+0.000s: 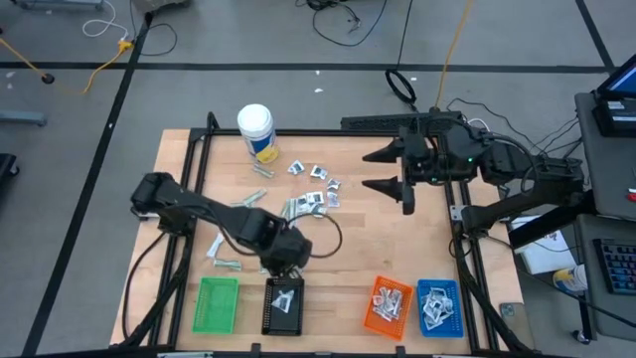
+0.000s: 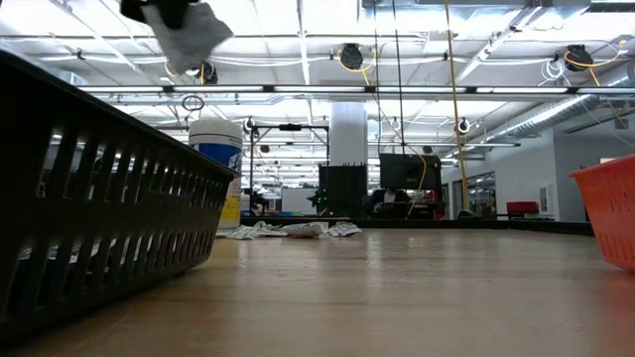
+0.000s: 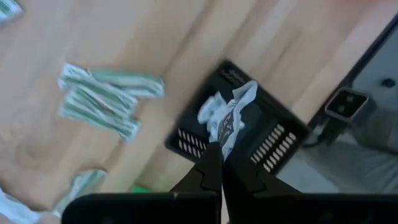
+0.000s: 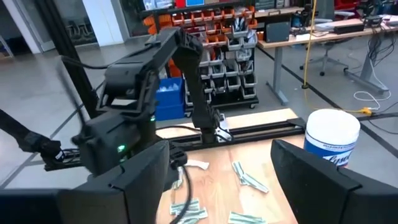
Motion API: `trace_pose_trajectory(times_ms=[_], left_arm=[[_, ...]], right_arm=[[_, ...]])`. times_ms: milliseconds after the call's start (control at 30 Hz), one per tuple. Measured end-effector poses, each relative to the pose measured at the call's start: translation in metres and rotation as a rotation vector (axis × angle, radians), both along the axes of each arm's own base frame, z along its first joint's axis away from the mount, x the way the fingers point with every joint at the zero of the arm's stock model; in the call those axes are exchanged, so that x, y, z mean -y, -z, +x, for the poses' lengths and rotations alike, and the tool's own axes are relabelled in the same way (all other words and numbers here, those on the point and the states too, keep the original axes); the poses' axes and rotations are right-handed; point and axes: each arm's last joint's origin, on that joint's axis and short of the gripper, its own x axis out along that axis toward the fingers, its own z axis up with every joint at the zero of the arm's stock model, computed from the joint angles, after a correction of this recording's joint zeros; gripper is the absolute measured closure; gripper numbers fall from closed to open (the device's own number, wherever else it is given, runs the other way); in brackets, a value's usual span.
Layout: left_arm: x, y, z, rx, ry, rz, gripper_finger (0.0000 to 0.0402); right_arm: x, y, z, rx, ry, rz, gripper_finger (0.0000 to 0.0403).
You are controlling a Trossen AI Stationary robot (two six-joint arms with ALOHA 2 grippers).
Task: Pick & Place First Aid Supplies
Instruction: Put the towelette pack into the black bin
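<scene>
Wooden worktop [image 1: 378,249] first: left hand [image 3: 219,163] — fingers clamped on a white sachet [image 3: 227,118] — hangs above the black tray [image 1: 284,306]. Loose packets [image 1: 316,184] lie farther back; right hand [image 1: 397,171], fingers apart, hovers beyond.

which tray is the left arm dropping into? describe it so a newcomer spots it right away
Look along the near edge of the wooden table, where four trays sit in a row. The left gripper, shut on a crumpled white packet, hangs above the black tray, second from the left. It sits just right of the green tray and is the only black one; the orange tray and blue tray stand apart, farther right.
</scene>
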Motion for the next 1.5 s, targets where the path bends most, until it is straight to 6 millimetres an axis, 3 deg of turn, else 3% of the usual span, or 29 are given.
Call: trace_pose_trajectory(times_ms=[333,633,800,1033,1167,1333,1500], left_arm=[[0.045,0.041,0.006,-0.133,0.058,0.033,0.0401],[0.072,0.082,0.015,-0.197,0.105,0.037,0.0401],[0.074,0.086,0.016,-0.215,0.115,0.019,0.0358],[0.067,0.073,0.014,-0.168,0.122,0.034,0.0225],[0.063,0.047,0.01,0.001,0.146,0.128,0.0168],[0.053,0.005,0.003,0.271,0.169,0.253,0.0132],[0.035,-0.034,-0.002,0.491,0.167,0.366,0.0129]], right_arm=[[0.0,0.002,-0.001,-0.022,0.0,-0.001,0.0125],[0.0,0.003,-0.001,-0.035,0.0,-0.001,0.0126],[0.0,0.003,-0.001,-0.039,0.0,-0.001,0.0126],[0.0,0.005,-0.001,-0.051,0.0,-0.001,0.0127],[0.0,0.009,-0.002,-0.092,0.0,-0.003,0.0127],[0.0,0.011,-0.003,-0.122,0.001,0.004,0.0131],[0.0,0.013,-0.001,-0.134,0.005,0.021,0.0132]])
